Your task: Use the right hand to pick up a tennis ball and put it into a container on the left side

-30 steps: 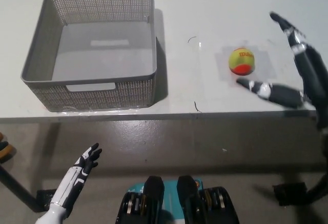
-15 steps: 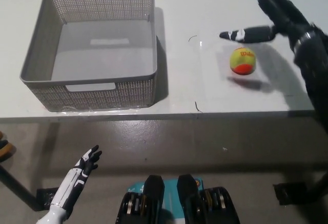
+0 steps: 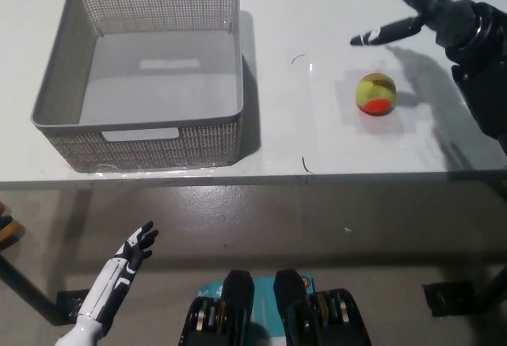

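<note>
Right hand (image 3: 432, 15): black, fingers spread and empty, raised above the table (image 3: 333, 140) beyond the tennis ball (image 3: 375, 93). We log it as having swung from near the table edge, over the ball, to the far side within a second. Ball: on the table, well right of the container (image 3: 141, 69), barely shifted, ungrasped. We judge the pickup not yet begun. Left hand (image 3: 131, 255): white, fingers apart, resting low below the table edge.
</note>
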`<action>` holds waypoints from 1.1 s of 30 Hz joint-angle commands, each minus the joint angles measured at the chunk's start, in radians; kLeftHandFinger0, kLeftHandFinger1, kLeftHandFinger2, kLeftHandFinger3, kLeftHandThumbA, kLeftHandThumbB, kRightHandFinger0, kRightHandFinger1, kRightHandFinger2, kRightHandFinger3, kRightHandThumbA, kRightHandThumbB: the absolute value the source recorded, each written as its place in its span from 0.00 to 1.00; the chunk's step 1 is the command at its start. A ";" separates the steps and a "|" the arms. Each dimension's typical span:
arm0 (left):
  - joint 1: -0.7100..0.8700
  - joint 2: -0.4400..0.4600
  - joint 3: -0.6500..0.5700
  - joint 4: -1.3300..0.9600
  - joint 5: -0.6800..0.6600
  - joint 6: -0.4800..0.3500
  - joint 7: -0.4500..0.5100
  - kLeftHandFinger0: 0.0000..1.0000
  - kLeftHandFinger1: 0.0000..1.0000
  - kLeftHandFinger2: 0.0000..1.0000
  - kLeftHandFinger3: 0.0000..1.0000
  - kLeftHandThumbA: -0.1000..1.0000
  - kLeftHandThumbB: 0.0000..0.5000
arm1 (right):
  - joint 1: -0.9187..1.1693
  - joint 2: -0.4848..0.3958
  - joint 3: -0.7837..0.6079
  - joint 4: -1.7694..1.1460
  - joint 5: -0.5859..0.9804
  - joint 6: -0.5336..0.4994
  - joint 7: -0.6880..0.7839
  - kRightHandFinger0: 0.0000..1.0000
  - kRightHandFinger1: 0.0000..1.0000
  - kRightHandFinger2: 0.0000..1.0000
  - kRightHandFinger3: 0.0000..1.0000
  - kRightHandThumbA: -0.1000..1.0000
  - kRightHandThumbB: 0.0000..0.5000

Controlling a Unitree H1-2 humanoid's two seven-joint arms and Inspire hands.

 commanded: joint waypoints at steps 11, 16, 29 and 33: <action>-0.011 0.017 0.005 -0.010 0.000 -0.044 -0.022 1.00 1.00 1.00 1.00 1.00 0.60 | -0.091 0.026 0.009 0.217 0.037 -0.137 -0.012 1.00 1.00 1.00 1.00 1.00 1.00; -0.008 0.018 0.005 -0.013 0.002 -0.039 -0.024 1.00 1.00 1.00 1.00 1.00 0.60 | -0.084 0.032 0.015 0.239 0.035 -0.163 -0.010 1.00 1.00 1.00 1.00 1.00 0.96; -0.003 0.017 0.004 -0.005 0.007 -0.043 -0.020 1.00 1.00 1.00 1.00 1.00 0.61 | -0.062 0.046 0.038 0.274 0.034 -0.182 -0.032 1.00 1.00 1.00 1.00 1.00 0.95; -0.003 0.018 0.006 -0.004 0.006 -0.042 -0.020 1.00 1.00 1.00 1.00 1.00 0.63 | -0.063 0.049 0.042 0.290 0.041 -0.188 -0.018 1.00 1.00 1.00 1.00 1.00 0.88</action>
